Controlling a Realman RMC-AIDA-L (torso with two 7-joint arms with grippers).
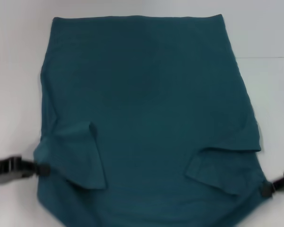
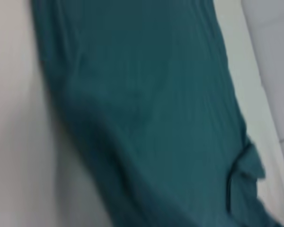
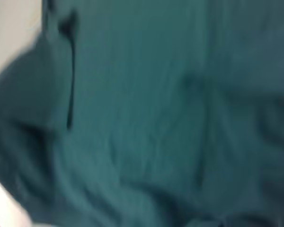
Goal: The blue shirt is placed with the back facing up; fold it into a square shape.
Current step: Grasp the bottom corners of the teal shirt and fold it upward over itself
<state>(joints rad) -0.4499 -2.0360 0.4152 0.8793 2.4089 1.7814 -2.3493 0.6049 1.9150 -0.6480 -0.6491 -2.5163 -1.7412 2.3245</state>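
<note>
The blue shirt (image 1: 151, 109) fills most of the head view, spread plain side up on the white table (image 1: 14, 71), its far edge straight across the upper part of the frame and its near end running off the bottom. Both sleeves are turned in onto the body: one lies as a flap at the lower left (image 1: 78, 158), the other at the lower right (image 1: 222, 170).

My left gripper (image 1: 41, 169) is at the lower left edge of the frame, right at the shirt's side just below that sleeve. My right gripper (image 1: 265, 189) is at the lower right, at the cloth's corner there. Each touches the fabric edge, and I judge each is pinched on it, but I cannot tell for sure whether the fingers are together or apart, since only dark stubs show against the cloth. My wrist views show only teal cloth and a strip of table, no fingers.

As for progress, I judge this is early. The sleeves are in, so the shirt is roughly a long rectangle, slightly wider near me. What is left is the main work: bringing the near end over toward the far edge, perhaps more than once, until the stack is square, then flattening the ripples near my grippers
</note>
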